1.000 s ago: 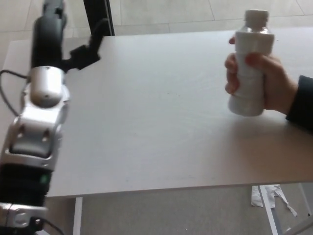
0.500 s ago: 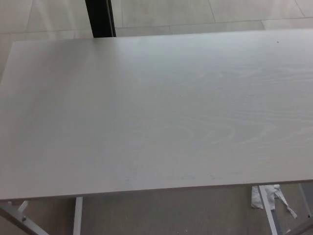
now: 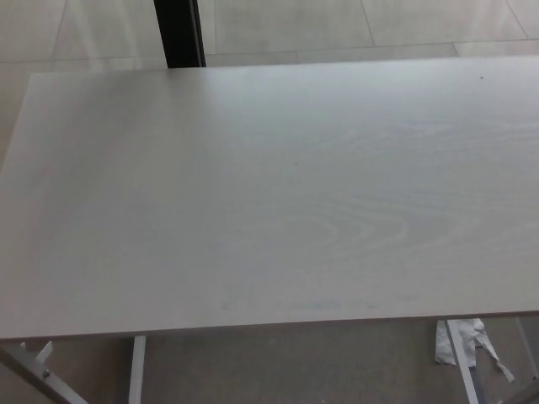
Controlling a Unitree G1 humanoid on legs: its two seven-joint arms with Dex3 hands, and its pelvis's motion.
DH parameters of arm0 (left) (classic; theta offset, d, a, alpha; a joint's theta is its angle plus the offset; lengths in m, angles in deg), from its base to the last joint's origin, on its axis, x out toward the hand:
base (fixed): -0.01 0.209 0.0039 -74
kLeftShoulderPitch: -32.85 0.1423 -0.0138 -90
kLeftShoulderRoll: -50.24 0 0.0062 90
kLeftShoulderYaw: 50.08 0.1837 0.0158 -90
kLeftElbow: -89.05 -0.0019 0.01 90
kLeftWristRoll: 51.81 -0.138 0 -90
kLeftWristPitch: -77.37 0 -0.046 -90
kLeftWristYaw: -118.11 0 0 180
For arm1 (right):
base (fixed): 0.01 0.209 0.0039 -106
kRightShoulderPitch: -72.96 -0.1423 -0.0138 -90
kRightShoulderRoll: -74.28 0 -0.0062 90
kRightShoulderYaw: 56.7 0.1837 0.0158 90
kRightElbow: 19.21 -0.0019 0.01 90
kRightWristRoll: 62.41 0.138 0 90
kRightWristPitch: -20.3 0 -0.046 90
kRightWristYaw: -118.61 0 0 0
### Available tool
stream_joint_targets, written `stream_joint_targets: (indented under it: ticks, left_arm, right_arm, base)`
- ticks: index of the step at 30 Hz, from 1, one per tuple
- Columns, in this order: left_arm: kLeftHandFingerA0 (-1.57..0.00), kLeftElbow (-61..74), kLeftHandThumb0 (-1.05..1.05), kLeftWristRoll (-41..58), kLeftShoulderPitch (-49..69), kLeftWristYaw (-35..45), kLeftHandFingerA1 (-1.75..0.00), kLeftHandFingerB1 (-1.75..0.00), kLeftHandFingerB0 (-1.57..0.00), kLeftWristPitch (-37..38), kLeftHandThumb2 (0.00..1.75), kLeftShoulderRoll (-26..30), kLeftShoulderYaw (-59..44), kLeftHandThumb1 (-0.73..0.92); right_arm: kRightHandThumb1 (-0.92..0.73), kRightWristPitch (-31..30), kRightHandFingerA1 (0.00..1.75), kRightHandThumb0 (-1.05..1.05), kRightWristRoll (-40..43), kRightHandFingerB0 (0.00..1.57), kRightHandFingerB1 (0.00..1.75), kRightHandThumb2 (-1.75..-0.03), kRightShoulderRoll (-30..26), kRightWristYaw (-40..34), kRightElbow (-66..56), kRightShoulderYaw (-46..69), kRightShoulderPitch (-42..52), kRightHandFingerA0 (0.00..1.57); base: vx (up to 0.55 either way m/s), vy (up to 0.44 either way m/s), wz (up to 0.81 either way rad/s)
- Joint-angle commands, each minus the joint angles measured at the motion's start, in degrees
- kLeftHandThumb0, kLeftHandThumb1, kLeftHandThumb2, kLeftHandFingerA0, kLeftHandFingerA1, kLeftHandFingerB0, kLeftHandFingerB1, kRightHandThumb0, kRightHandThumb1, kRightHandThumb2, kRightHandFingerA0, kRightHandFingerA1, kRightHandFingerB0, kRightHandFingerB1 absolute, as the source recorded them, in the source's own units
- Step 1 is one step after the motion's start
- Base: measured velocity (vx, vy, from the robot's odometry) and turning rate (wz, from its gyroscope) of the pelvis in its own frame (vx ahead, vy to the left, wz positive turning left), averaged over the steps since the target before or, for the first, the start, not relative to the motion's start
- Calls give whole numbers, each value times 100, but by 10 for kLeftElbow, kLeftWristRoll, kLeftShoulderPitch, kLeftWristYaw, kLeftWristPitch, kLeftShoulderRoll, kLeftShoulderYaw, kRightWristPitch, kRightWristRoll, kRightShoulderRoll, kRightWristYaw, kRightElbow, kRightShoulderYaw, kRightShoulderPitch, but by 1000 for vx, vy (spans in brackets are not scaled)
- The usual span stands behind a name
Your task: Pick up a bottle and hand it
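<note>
No bottle shows in the head view at this moment. Neither of my hands nor any part of my arms is in the picture. Only the pale wood-grain table top (image 3: pixel 278 194) fills the view, with nothing standing on it.
A dark post (image 3: pixel 179 32) rises behind the table's far left edge, against a tiled floor. White table legs (image 3: pixel 135 370) show under the near edge. Crumpled white scraps (image 3: pixel 459 341) lie on the floor at the lower right.
One second ago my left arm was at the left and a person's hand held a white bottle at the right; both are gone. The view has since shifted slightly down and right.
</note>
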Motion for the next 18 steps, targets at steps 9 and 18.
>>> stream_joint_targets:
  ticks: [9,18]
  left_arm:
    - [-32,-32,-66,35,17,151,-64,-37,-34,112,59,16,69,60]
    - [-37,-47,-64,44,-24,158,-60,-36,-32,101,62,50,75,61]
  right_arm:
    - [-48,13,127,-74,10,27,57,-91,-33,16,18,27,6,112]
    - [-65,5,96,-62,2,29,49,-59,-32,4,16,26,14,101]
  base:
    - [0,0,0]
    - [0,0,0]
